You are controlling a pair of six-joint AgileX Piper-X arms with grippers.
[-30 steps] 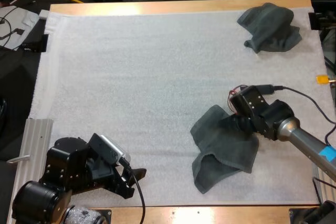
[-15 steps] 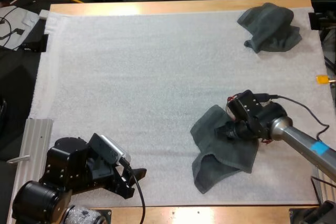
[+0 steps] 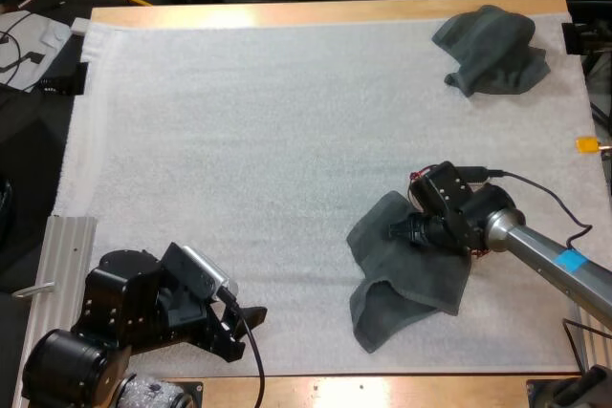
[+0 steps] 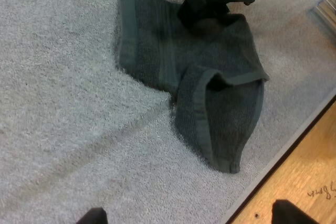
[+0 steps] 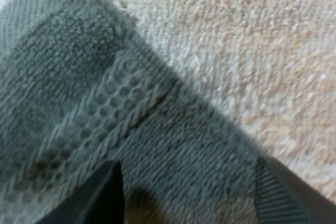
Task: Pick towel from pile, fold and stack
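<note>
A dark grey-green towel (image 3: 406, 274) lies crumpled on the mat at the front right, one flap folded over itself. My right gripper (image 3: 404, 231) points down onto its upper part, close to the far edge. In the right wrist view its fingers (image 5: 100, 198) stand apart just above the towel's hemmed border (image 5: 105, 119), the gripper (image 5: 189, 192) open. The left wrist view has the same towel (image 4: 199, 82) with the right gripper (image 4: 207, 3) at its far edge. My left gripper (image 3: 244, 317) rests open near the front left of the mat, apart from the towel.
A second crumpled towel (image 3: 492, 50) lies at the mat's far right corner. The white mat (image 3: 239, 140) is bare through its middle and left. The table's wooden front edge (image 4: 310, 182) runs close beside the near towel.
My right gripper has moved left and lower onto the towel, its wrist turning as it went. The left arm and both towels have stayed put.
</note>
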